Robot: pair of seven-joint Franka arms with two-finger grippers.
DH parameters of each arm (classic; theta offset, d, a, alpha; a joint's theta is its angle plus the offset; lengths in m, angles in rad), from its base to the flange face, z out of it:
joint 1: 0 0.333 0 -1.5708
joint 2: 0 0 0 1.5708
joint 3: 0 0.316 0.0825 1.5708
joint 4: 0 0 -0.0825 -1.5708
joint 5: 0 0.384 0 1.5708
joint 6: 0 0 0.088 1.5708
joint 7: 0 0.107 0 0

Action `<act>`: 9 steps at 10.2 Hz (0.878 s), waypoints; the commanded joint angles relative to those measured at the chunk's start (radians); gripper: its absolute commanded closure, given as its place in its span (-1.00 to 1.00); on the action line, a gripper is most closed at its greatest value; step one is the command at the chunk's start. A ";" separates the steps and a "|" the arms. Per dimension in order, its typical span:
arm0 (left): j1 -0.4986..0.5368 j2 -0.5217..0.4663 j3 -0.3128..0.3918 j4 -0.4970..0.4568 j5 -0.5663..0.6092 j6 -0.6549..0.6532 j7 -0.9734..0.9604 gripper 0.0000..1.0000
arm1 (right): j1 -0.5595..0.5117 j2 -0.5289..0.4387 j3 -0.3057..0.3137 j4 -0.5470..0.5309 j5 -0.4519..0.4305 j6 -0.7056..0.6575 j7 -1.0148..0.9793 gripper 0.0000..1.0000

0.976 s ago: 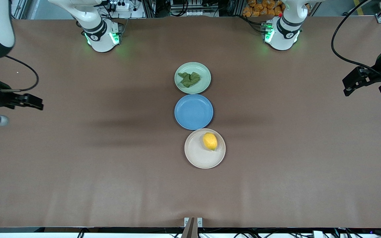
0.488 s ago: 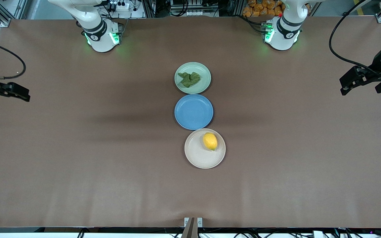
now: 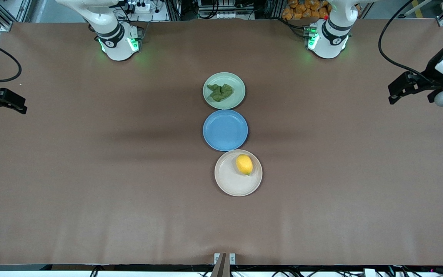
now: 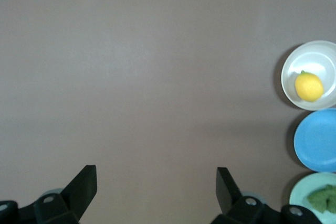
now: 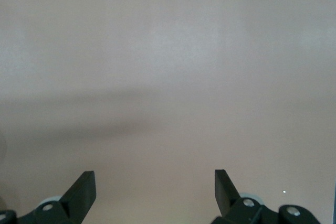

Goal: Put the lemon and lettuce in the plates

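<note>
well apart — both arms raised

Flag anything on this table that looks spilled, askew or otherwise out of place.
Nothing stands out. The dark green wrinkly lettuce piece lies in the pale mint green round plate, the small bright yellow lemon in the cream-beige round plate, the blue round plate between them. Both end effectors, left and right, hang open over the table's ends.

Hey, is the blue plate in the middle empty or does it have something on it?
Empty. The round blue plate shows only bare blue surface; the small yellow lemon lies in the cream-beige plate, the dark green lettuce in the mint plate.
</note>
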 commanded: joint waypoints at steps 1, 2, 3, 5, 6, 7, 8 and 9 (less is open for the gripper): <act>0.015 -0.019 0.000 -0.014 -0.051 -0.049 0.038 -1.00 | 0.012 -0.014 -0.012 -0.018 -0.003 0.018 0.007 -1.00; 0.015 -0.019 0.000 -0.012 -0.051 -0.049 0.038 -1.00 | 0.012 -0.014 -0.012 -0.017 -0.001 0.024 0.005 -1.00; 0.017 -0.016 0.003 -0.009 -0.053 -0.049 0.049 -1.00 | 0.012 -0.014 -0.012 -0.018 0.000 0.028 0.005 -1.00; 0.015 -0.013 0.005 -0.009 -0.077 -0.049 0.055 -1.00 | 0.012 -0.014 -0.012 -0.017 0.003 0.032 -0.006 -1.00; 0.015 -0.012 0.005 -0.009 -0.077 -0.049 0.055 -1.00 | 0.012 -0.014 -0.012 -0.012 0.003 0.033 -0.006 -1.00; 0.017 -0.012 0.006 -0.009 -0.076 -0.049 0.055 -1.00 | 0.010 -0.014 -0.012 -0.010 0.003 0.033 -0.007 -1.00; 0.015 -0.012 0.008 -0.007 -0.062 -0.049 0.050 -1.00 | 0.009 -0.012 -0.012 -0.010 0.003 0.033 -0.007 -1.00; 0.014 -0.010 0.008 -0.007 -0.059 -0.049 0.050 -1.00 | 0.010 -0.012 -0.012 -0.010 0.002 0.033 -0.009 -1.00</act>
